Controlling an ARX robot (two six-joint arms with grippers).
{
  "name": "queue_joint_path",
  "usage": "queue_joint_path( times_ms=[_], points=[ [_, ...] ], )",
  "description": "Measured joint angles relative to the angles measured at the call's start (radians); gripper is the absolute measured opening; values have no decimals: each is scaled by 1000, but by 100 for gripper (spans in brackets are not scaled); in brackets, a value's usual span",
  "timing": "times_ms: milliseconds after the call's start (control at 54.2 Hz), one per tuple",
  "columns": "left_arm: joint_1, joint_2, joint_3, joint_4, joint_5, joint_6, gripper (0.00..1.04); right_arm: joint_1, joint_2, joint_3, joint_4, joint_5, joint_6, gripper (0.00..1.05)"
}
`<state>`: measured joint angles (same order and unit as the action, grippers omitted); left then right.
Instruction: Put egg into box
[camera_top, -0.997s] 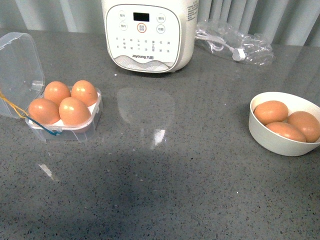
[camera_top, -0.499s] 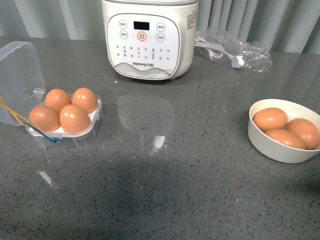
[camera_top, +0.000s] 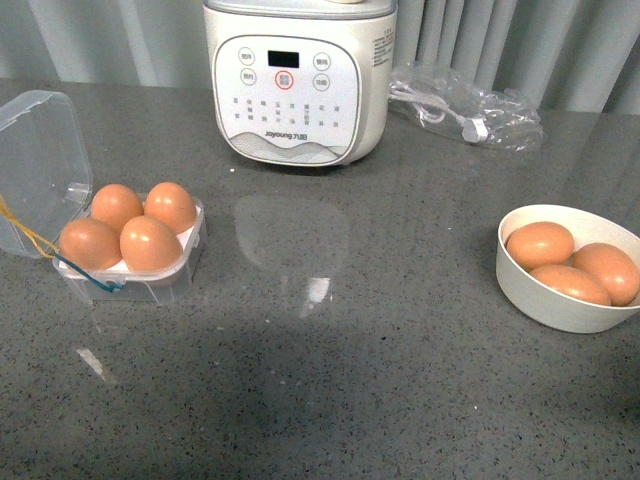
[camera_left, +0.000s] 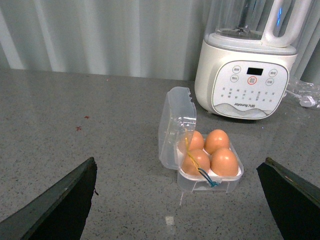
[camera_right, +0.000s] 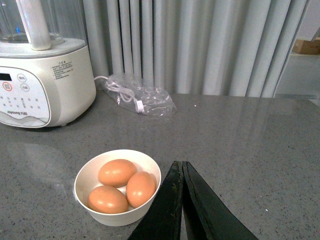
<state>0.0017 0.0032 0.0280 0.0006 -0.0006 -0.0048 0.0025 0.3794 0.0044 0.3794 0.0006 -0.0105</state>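
The clear box (camera_top: 130, 275) stands at the left of the grey counter, lid (camera_top: 40, 160) open, with a brown egg (camera_top: 150, 243) in every cell. It also shows in the left wrist view (camera_left: 210, 184), in front of my left gripper (camera_left: 179, 160), which is open wide, empty and held back from it. Three more brown eggs (camera_top: 540, 243) lie in a round white bowl (camera_top: 545, 300) at the right. My right gripper (camera_right: 179, 163) is shut and empty, just beside the bowl (camera_right: 117, 216). Only a bit of my right gripper shows in the front view.
A white kitchen machine (camera_top: 298, 80) with a control panel stands at the back middle. A clear plastic bag with a white cable (camera_top: 465, 105) lies at the back right. Grey curtains hang behind the counter.
The whole scene sits a little lower in the front view than before. Box, eggs and bowl keep their places relative to each other.
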Motion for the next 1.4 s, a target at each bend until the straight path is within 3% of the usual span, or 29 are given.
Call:
queue_joint_path(
  times_ms=[536,628,794,886,942,997,1145,1200,1330,1403],
  points=[
    [0,0,0,0,0,0,98,0,-207,0,-204,0,0,3],
    [0,0,0,0,0,0,98,0,-321,0,-356,-3,0,3],
    [0,0,0,0,0,0,98,0,-374,0,-378,-2,0,3],
    [-10,6,2,-7,-27,-6,98,0,-375,0,-379,-2,0,16],
    [-48,74,32,-98,-230,-87,98,0,-375,0,-379,-2,0,25],
    [-21,179,48,-105,-333,-153,98,0,-375,0,-379,-2,0,34],
    [240,578,120,166,-257,-233,98,-1,-375,0,-379,-3,0,68],
    [298,756,180,276,-263,-240,98,-1,-375,0,-379,-2,0,80],
    [309,1025,279,401,-294,-246,98,-1,-375,0,-379,-3,0,99],
    [299,1186,355,428,-332,-263,98,-1,-375,0,-379,-3,0,97]
  ],
)
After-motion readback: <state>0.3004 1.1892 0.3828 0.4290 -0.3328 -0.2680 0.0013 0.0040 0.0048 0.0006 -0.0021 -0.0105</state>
